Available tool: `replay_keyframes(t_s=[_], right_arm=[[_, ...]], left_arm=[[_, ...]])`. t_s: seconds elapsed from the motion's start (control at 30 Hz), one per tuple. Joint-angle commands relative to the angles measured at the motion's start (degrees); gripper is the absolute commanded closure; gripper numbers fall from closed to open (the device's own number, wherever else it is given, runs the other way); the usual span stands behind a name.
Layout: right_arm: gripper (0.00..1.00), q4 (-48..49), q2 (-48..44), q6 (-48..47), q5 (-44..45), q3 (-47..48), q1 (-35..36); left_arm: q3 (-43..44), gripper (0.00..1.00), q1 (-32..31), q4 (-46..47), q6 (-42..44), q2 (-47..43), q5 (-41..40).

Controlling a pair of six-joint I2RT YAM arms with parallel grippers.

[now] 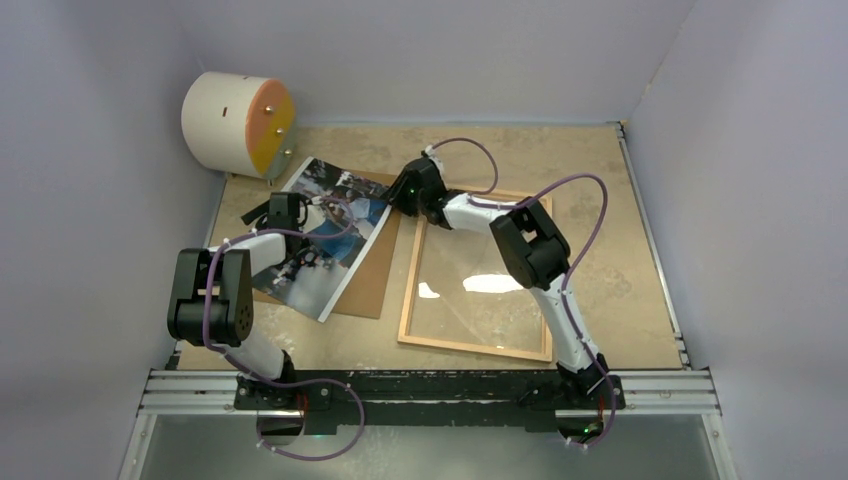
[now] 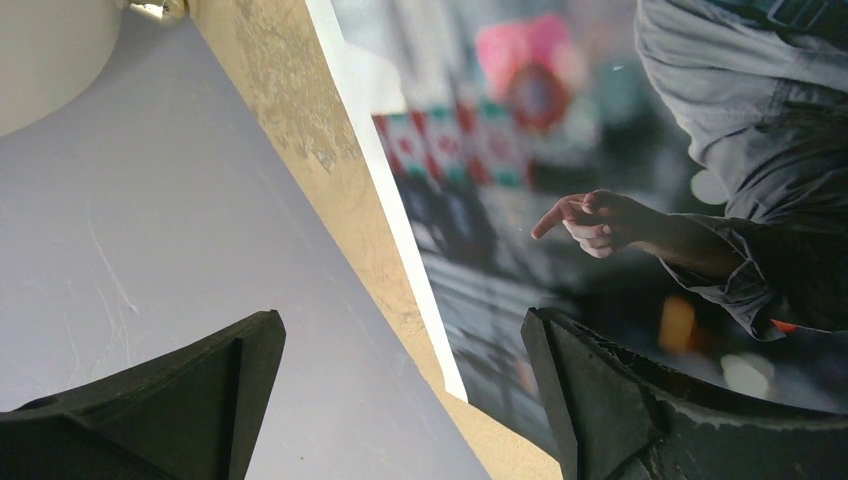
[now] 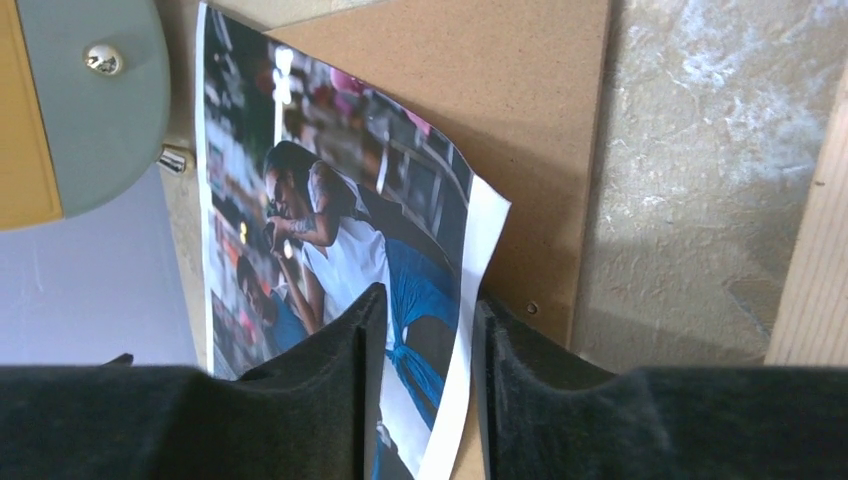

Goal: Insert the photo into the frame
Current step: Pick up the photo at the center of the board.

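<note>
The photo [image 1: 345, 192] lies face up at the back left, partly on a brown backing board [image 1: 372, 282]. The light-wood frame [image 1: 411, 292] with its clear pane lies flat to the right of them. My right gripper [image 1: 394, 204] is at the photo's right edge. In the right wrist view its jaws [image 3: 425, 320] stand narrowly apart, and the photo's [image 3: 330, 240] white-bordered edge curls up between them. My left gripper [image 1: 275, 212] hovers wide open [image 2: 400, 340] over the photo's [image 2: 600, 150] left edge by the wall, holding nothing.
A white cylinder with an orange face [image 1: 238, 122] stands in the back left corner, close to the photo. Grey walls enclose the table on the left, back and right. The frame's wooden rail [image 3: 810, 260] shows at the right of the right wrist view.
</note>
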Motion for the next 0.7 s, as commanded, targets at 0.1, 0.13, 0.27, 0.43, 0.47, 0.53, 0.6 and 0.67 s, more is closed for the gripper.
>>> replay_keyframes(t_s=[0.1, 0.13, 0.27, 0.43, 0.47, 0.53, 0.6, 0.67], right_arm=[[0.83, 4.07, 2.14, 1.90, -7.04, 3.48, -0.78], [0.89, 3.91, 1.91, 1.55, -7.34, 4.02, -0.78], [1.00, 3.77, -2.41, -0.31, -7.67, 3.64, -1.24], [1.00, 0.59, -14.66, -7.53, -5.77, 2.35, -2.93], [1.00, -0.59, -17.40, -8.87, -5.84, 1.80, -3.81], [1.00, -3.05, -23.76, -11.63, -6.28, -0.70, -6.15], [1.00, -7.89, -30.71, -14.80, -7.27, -3.38, -9.30], [1.00, -16.05, -37.47, -17.68, -7.26, -4.88, -13.62]], left_arm=[[1.12, 0.00, -0.40, -7.84, -3.31, 1.04, 5.76], [2.52, 0.00, -0.29, -9.36, -4.02, 0.65, 6.22], [11.98, 0.00, 1.14, -18.62, -7.94, -1.39, 8.92], [29.40, 0.00, 5.12, -31.09, -15.11, -2.29, 12.36], [32.18, 0.00, 5.18, -33.27, -16.08, -2.41, 13.22], [35.47, 0.00, 5.21, -36.26, -17.77, -3.20, 14.44], [36.95, 0.00, 5.21, -38.45, -18.64, -4.18, 16.67], [37.02, 0.00, 5.21, -40.35, -19.01, -5.20, 19.08]])
